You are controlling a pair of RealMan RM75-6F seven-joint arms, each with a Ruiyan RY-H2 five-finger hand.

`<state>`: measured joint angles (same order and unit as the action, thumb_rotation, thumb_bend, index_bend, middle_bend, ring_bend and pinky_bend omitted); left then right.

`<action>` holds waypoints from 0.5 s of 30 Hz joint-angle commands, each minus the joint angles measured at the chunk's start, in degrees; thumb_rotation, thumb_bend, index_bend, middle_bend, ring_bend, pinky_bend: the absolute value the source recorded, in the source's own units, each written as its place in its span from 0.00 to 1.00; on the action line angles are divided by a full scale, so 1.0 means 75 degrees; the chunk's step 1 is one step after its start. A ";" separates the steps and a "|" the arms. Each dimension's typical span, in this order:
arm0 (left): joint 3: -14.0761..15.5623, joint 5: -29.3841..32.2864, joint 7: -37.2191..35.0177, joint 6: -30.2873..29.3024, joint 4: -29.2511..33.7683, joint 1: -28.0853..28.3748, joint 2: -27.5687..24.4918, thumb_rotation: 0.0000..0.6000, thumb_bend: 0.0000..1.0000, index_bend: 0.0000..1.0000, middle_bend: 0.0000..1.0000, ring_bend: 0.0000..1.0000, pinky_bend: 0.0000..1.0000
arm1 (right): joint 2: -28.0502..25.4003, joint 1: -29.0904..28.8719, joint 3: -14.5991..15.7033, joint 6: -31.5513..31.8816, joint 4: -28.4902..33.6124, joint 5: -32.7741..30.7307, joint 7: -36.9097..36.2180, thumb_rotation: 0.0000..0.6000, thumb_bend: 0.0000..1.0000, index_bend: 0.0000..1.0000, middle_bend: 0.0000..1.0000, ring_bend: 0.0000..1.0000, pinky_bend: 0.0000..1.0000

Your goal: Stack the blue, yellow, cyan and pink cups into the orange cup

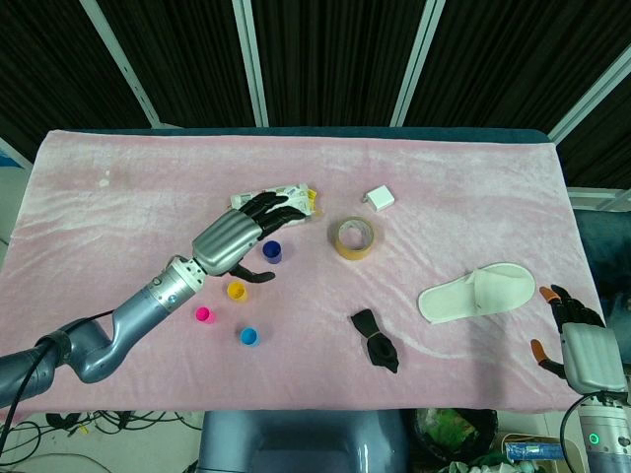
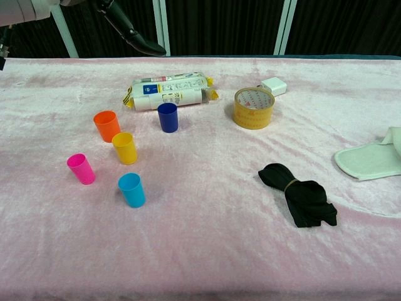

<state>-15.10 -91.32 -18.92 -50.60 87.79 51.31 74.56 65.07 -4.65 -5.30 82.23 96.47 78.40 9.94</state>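
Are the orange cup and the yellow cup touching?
Apart. The chest view shows the yellow cup standing a little in front of the orange cup.

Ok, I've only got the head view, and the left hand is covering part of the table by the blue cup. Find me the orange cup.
Observer: The orange cup stands upright with its mouth up, just behind the yellow cup and to the left of the blue cup.
Operator: Tell me whether the left hand is touching it.
Observer: No. In the chest view the left hand hangs well above the table. Its fingers are clear of the orange cup and hold nothing.
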 commanded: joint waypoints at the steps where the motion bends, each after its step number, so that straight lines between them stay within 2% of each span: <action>1: 0.0233 -0.0214 0.0032 -0.0004 0.0110 0.0121 -0.0183 1.00 0.18 0.11 0.14 0.00 0.04 | 0.0001 -0.0012 -0.0001 -0.0027 -0.0004 -0.0009 -0.0006 1.00 0.27 0.16 0.10 0.18 0.24; 7: 0.0398 -0.0475 -0.0307 -0.0515 0.0351 -0.0021 -0.0256 1.00 0.18 0.11 0.15 0.00 0.05 | 0.0007 -0.0020 0.0013 -0.0043 -0.0006 0.0005 0.0009 1.00 0.27 0.16 0.10 0.18 0.24; 11: 0.0650 -0.0900 -0.0554 -0.1039 0.0343 -0.0153 -0.0327 1.00 0.18 0.11 0.14 0.00 0.05 | 0.0013 -0.0017 -0.0008 -0.0025 -0.0020 -0.0030 0.0030 1.00 0.27 0.16 0.10 0.17 0.24; 15: 0.0808 -0.1025 -0.0904 -0.1201 0.0356 -0.0196 -0.0396 1.00 0.18 0.11 0.14 0.00 0.05 | 0.0000 -0.0008 0.0000 0.0004 -0.0028 -0.0001 0.0049 1.00 0.27 0.16 0.10 0.17 0.24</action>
<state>-9.82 -98.39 -24.41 -58.81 90.33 50.21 71.98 65.09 -4.73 -5.32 82.22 96.28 78.35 10.29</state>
